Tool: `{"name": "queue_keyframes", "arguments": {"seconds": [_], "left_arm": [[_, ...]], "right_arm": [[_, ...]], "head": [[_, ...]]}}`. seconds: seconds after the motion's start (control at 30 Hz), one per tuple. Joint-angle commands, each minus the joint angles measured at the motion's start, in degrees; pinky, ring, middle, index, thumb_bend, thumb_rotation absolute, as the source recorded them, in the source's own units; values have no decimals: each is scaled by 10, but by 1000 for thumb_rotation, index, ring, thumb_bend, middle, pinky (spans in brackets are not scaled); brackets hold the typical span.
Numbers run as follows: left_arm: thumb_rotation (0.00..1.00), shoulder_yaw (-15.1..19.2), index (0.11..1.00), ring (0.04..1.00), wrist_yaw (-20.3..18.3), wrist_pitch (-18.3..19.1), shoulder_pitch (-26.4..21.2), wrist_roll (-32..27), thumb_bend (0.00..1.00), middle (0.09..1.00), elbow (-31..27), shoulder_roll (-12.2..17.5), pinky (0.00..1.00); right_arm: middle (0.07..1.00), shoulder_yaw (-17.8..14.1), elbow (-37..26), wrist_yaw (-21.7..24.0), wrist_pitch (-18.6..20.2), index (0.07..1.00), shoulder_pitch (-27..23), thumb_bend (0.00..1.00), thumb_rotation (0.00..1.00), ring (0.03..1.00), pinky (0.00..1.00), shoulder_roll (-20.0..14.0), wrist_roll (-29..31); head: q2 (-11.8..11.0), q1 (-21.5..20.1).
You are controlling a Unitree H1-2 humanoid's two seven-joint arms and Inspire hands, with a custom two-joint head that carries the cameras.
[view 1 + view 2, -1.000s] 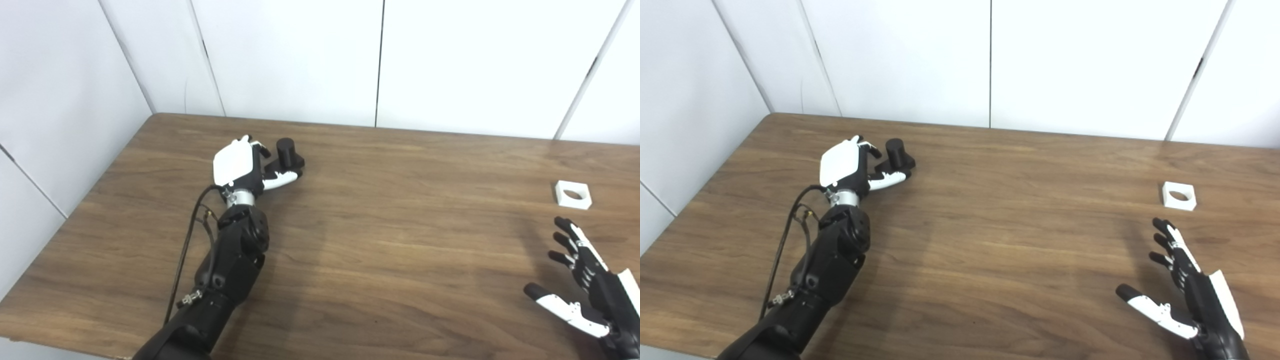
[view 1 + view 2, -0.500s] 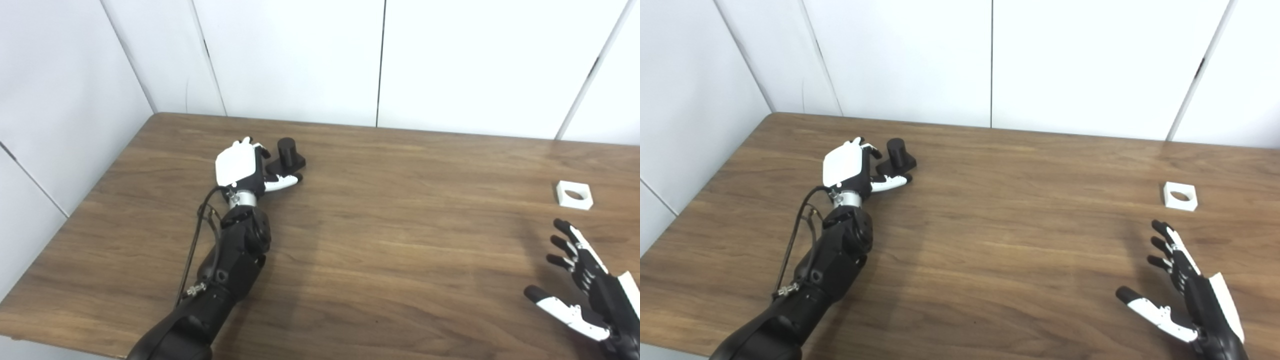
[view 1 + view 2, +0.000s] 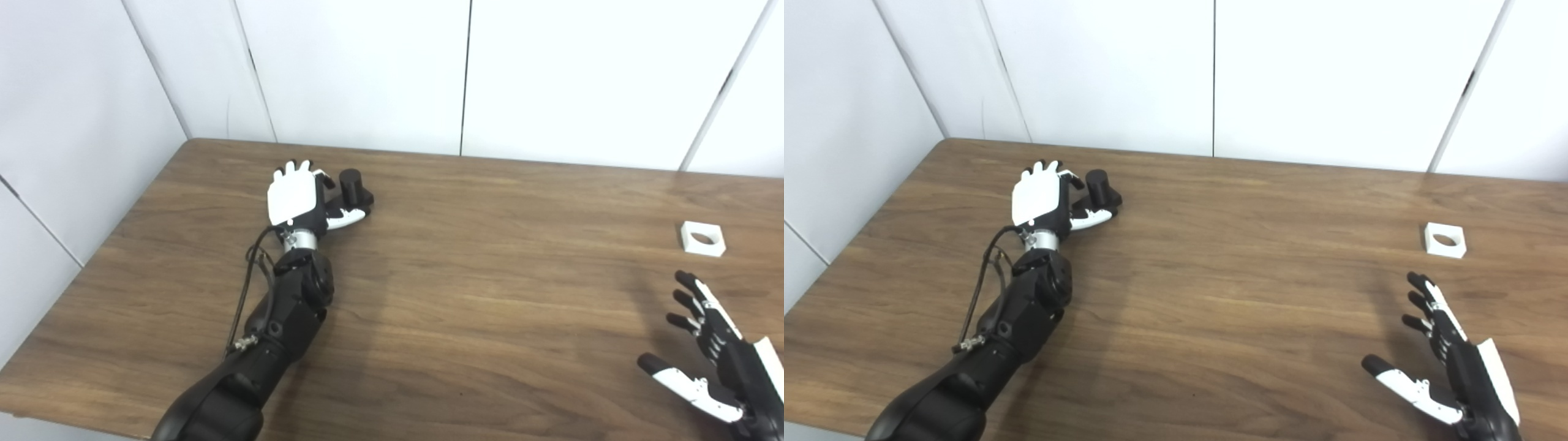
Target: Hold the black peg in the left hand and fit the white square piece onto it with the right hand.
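Observation:
The black peg (image 3: 353, 187), a short cylinder on a square black base, stands on the table toward the back, left of centre. My left hand (image 3: 298, 199) is just left of it, open, fingers spread upward and thumb reaching along the near side of the peg's base; the palm hides any contact. The white square piece (image 3: 702, 238) with a round hole lies flat on the table at the far right. My right hand (image 3: 710, 349) hovers open near the bottom right corner, well short of the white piece, holding nothing.
The brown wooden table (image 3: 478, 294) meets white wall panels at the back and left. A black cable (image 3: 245, 294) loops along my left forearm. The table's left edge runs well to the left of my left arm.
My left hand has moved forward and turned more upright beside the peg, its fingers spreading. My right hand has barely moved. Peg and white piece have stayed put.

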Motion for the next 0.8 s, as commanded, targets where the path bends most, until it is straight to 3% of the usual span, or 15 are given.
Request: {"name": "queue_keyframes", "arguments": {"seconds": [0.0, 0.1, 0.27, 0.37, 0.77], "left_arm": [[485, -4, 627, 983, 7, -14, -30, -2, 763, 922, 8, 15, 981], [447, -7, 614, 961, 1, -33, -32, -14, 747, 910, 19, 19, 974], [217, -11, 575, 951, -24, -55, -30, -34, 753, 880, 17, 32, 990], [97, -13, 505, 941, -37, -58, -26, -40, 559, 874, 6, 39, 981], [75, -19, 488, 933, -62, -67, -19, -45, 517, 867, -12, 48, 970]], "right_arm": [[991, -5, -23, -7, -7, 934, -8, 784, 480, 936, 842, -3, 3], [992, -6, -25, -7, -8, 934, -4, 779, 470, 942, 853, -3, 3], [989, -10, -28, -8, -5, 932, 1, 793, 493, 940, 843, -3, 6], [990, -13, -27, -8, -6, 929, 3, 797, 495, 939, 849, -2, 9], [992, -15, -26, -7, -6, 932, 2, 773, 477, 944, 862, -2, 13]], "head": [[2, -1], [3, -2], [5, 0], [6, 0], [10, -3]]}}
